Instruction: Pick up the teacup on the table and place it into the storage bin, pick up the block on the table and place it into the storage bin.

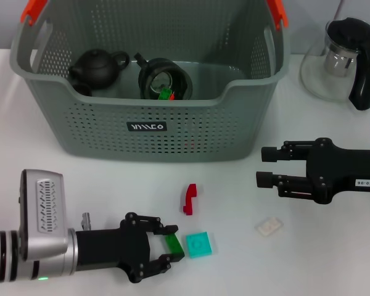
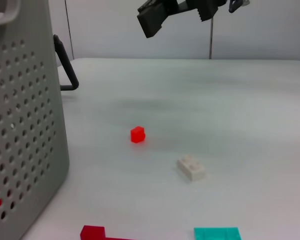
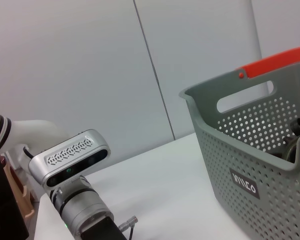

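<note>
Head view: storage bin (image 1: 148,126) is sitting at the table's far side, holding a dark teapot (image 1: 97,66) and a glass cup (image 1: 164,79). In front of it, left gripper (image 1: 168,246) is clamping a green block (image 1: 172,245), teal block (image 1: 198,244) just beside. Right gripper (image 1: 266,166) is hovering released, right of the bin.

Left wrist view: own fingers hidden; red block (image 2: 137,134) and white block (image 2: 191,168) are lying beside the bin wall.

Right wrist view: bin cut off at the edge.

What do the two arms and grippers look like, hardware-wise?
Left arm: silver-grey cylindrical wrist with a boxy silver camera module bearing a vented grille, a small green light underneath, ending in a black multi-link left gripper. Right arm: all-black, with a white label strip with dark print; its black right gripper has two long parallel fingers.
</note>
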{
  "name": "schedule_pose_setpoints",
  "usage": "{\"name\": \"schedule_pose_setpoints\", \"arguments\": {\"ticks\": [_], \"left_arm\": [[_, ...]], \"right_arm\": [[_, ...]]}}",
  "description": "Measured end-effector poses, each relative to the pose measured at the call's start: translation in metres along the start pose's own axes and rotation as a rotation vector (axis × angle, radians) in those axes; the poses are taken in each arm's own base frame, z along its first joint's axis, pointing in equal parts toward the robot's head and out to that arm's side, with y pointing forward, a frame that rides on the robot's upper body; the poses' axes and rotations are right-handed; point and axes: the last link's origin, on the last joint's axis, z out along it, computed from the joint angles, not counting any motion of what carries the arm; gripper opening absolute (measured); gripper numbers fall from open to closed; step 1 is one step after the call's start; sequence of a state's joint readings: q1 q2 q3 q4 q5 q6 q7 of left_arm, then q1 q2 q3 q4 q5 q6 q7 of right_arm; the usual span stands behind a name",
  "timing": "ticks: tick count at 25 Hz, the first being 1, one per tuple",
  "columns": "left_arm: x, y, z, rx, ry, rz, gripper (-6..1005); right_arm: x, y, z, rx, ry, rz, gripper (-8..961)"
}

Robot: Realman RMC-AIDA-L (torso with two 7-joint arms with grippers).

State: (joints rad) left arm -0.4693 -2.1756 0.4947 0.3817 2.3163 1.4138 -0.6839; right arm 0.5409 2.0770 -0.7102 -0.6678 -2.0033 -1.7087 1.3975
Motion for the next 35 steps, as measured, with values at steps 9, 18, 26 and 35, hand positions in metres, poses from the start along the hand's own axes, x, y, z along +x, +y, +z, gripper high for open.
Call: {"name": "schedule_pose_setpoints", "arguments": {"ticks": [9,18,26,35], "left_arm": [[0.033,-0.011,-0.039,-0.021,0.199,-0.049,434],[0.096,-0.044,-0.085,0.011,0.591,-0.114,432],[0.152,-0.101,-0.095,0.096,0.787,-0.201,424],[0.181,-0.163,-0.060,0.186,0.303,-0.397,420]], "right_arm": [[-0.001,0.000,0.000,0.000,-0.001,-0.004,594],[-0.003,-0.001,0.001,-0.003,-0.001,-0.009,594],[-0.003,-0.001,0.002,-0.006,-0.002,-0.006,594],[-0.002,0.000,0.003,-0.007,-0.001,-0.004,593]]}}
